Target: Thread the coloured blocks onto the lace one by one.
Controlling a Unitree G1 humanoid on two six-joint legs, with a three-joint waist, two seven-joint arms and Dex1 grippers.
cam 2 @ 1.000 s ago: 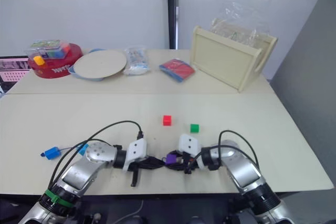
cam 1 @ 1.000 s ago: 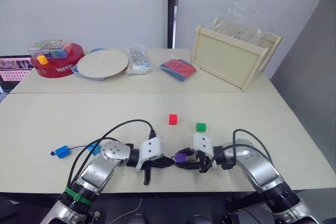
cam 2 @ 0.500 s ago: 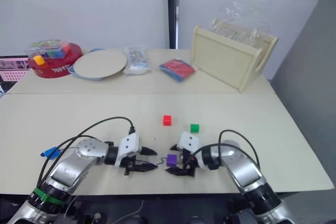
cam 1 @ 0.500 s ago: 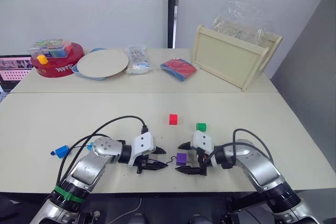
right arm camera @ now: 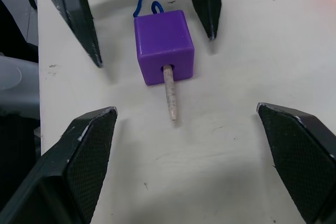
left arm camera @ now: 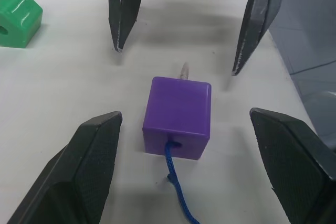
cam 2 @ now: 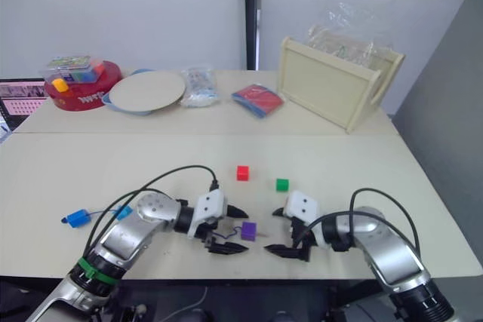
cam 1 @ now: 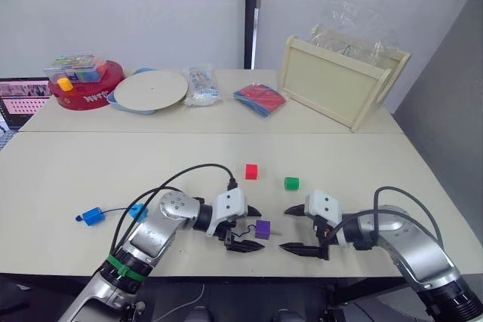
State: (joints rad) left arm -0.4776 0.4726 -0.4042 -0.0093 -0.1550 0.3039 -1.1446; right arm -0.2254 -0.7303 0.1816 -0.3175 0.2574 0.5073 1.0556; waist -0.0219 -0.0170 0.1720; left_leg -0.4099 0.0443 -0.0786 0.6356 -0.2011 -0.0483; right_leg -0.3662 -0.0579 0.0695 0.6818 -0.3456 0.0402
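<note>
The purple block [cam 1: 263, 228] lies on the table with the dark blue lace [left arm camera: 176, 186] running through it. The lace's pale tip [right arm camera: 169, 95] sticks out on the right gripper's side. My left gripper [cam 1: 257, 230] is open, its fingers either side of the purple block without touching it. My right gripper [cam 1: 284, 229] is open too, facing the block from a short way off. The red block [cam 1: 251, 171] and green block [cam 1: 291, 183] sit just beyond. Two blue blocks [cam 1: 91, 216] [cam 1: 138, 212] lie on the lace at the left.
On the far table stand a wooden tray [cam 1: 336, 81] with a clear bag, a red-and-blue packet [cam 1: 260, 99], a pale plate [cam 1: 149, 90] and a red round tin [cam 1: 83, 84]. The table's front edge runs close under both grippers.
The left gripper was shut and the right one partly closed at the purple block a second ago and both have opened. The block now rests on the table. The right gripper has drawn back to the right.
</note>
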